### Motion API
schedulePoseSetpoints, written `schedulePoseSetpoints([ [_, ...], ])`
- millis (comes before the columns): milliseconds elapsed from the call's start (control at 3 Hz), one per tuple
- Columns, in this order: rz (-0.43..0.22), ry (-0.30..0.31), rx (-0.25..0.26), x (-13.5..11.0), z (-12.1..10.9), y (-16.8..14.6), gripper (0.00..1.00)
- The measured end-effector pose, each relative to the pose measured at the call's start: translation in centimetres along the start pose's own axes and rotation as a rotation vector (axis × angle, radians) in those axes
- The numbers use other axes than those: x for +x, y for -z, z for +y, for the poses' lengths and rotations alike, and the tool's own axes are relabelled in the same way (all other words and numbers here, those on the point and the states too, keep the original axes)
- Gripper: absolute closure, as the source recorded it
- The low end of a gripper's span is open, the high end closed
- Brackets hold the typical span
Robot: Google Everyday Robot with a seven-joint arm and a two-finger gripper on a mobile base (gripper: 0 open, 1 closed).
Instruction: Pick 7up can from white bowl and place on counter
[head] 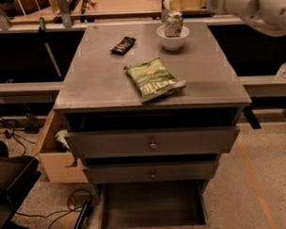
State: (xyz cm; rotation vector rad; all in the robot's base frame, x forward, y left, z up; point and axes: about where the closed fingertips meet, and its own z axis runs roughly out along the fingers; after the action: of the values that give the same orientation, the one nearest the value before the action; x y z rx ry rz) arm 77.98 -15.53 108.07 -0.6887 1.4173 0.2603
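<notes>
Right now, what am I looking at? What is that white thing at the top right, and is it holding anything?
This is a single picture from one camera, looking down at a grey cabinet from its front. The white shape at the top right is a robot's arm. Its pale tip is the pincer, the part that grasps. It hovers just above and behind the can, and I see nothing held in it. The can stands in a white bowl at the far edge of the counter. Also on the counter are a green chip bag near the front and a dark wrapper to the left of the bowl. The bottom drawer is pulled open.
</notes>
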Motion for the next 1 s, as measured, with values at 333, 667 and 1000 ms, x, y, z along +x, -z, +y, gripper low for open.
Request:
schedulePoseSetpoints([
  [333,0.014,-0.046,0.132,1.3,-3.8,-4.4,0.0],
  [667,0.063,-0.118,0.193,4.4,-6.6,-8.3,0.0],
  [1000,0.089,-0.183,0.178,6.7,-6.5,-10.6,0.0],
])
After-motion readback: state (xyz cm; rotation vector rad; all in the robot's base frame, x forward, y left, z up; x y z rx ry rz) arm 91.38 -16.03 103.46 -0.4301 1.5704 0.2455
